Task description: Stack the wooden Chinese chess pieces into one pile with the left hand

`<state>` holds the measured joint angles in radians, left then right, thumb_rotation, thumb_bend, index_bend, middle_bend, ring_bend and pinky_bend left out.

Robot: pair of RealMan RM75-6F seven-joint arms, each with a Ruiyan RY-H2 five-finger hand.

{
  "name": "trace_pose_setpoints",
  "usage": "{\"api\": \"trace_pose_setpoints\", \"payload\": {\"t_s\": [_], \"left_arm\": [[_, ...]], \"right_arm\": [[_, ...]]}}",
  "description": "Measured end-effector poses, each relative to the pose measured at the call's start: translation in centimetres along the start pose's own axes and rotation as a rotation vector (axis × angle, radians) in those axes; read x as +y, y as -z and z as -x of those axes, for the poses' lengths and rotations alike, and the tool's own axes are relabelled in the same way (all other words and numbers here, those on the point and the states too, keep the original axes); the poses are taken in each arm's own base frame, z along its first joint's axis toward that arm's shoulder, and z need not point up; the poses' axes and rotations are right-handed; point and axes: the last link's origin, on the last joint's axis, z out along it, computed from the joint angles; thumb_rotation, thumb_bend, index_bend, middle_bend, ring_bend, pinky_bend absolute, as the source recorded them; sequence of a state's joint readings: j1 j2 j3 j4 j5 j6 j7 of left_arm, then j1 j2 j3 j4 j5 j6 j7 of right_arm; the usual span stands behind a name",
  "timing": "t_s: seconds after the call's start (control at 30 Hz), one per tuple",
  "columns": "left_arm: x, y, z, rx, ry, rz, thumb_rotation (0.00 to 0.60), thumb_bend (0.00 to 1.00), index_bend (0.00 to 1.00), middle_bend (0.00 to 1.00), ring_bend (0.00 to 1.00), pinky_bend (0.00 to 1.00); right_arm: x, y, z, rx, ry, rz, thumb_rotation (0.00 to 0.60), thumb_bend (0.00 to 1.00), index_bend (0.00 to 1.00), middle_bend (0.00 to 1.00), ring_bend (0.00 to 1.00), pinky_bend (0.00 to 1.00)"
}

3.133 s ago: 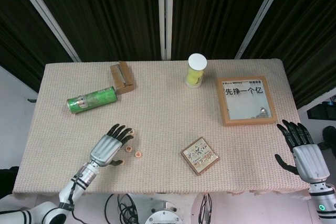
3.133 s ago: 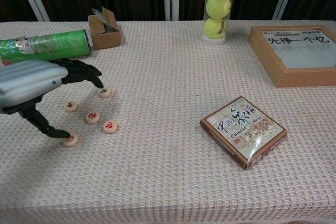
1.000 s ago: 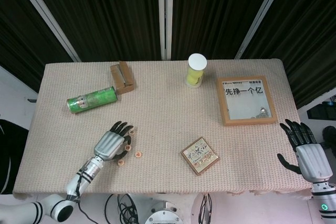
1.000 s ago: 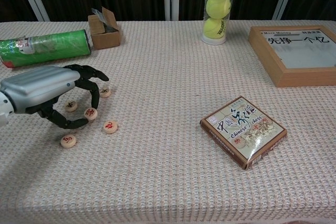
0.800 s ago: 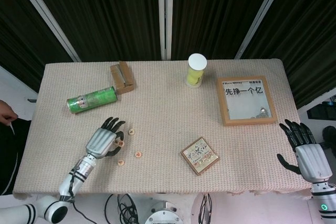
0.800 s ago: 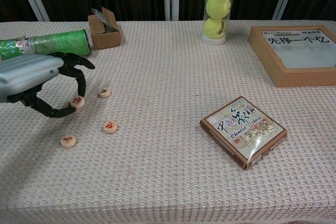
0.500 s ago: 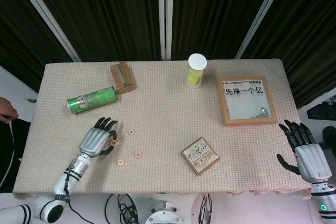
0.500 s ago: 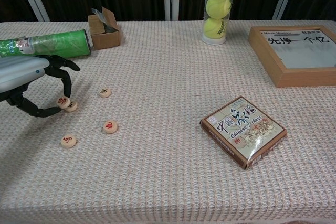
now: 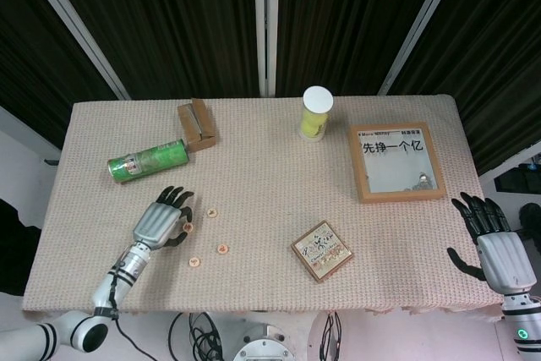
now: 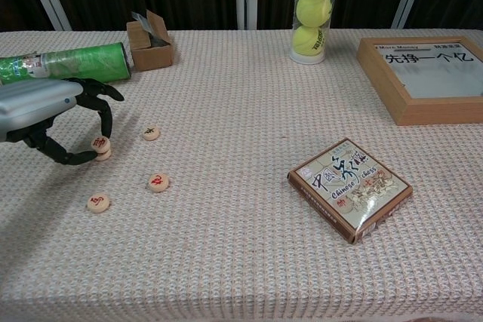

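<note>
Small round wooden chess pieces lie on the woven tablecloth at the front left. My left hand pinches one piece between thumb and a finger, set on top of a second piece. Three more lie loose and flat: one to the right of the hand, one nearer the front, one closest to the front edge. My right hand hangs beyond the table's right front corner, fingers spread, holding nothing.
A green can lies on its side just behind the left hand, with an open cardboard box beside it. A tennis-ball tube stands at the back centre, a wooden picture frame at the right, a chess-set box at front centre.
The left hand picked up one piece from the cluster, carried it left, and lowered it onto another piece. The right hand has barely moved.
</note>
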<state>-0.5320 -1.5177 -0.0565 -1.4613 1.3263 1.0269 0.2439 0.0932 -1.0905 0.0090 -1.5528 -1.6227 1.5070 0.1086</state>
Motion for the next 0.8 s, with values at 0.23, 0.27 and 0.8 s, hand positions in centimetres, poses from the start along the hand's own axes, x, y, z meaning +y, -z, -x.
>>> {"api": "trace_pose_setpoints", "payload": {"t_s": [0.23, 0.27, 0.8], "left_arm": [[-0.2, 0.01, 0.38, -0.017, 0.009, -0.014, 0.6, 0.3, 0.5, 0.11, 0.0, 0.03], [-0.23, 0.03, 0.41, -0.019, 0.013, -0.015, 0.6, 0.3, 0.49, 0.11, 0.0, 0.03], [-0.5, 0.02, 0.47, -0.024, 0.013, -0.012, 0.6, 0.3, 0.44, 0.11, 0.0, 0.03]], "right_arm": [[0.04, 0.04, -0.05, 0.001, 0.0, 0.001, 0.6, 0.24, 0.0, 0.0, 0.0, 0.0], [0.05, 0.04, -0.04, 0.0, 0.0, 0.001, 0.6, 0.24, 0.0, 0.0, 0.0, 0.0], [0.08, -0.01, 0.0, -0.003, 0.004, 0.005, 0.6, 0.25, 0.0, 0.0, 0.0, 0.0]]}}
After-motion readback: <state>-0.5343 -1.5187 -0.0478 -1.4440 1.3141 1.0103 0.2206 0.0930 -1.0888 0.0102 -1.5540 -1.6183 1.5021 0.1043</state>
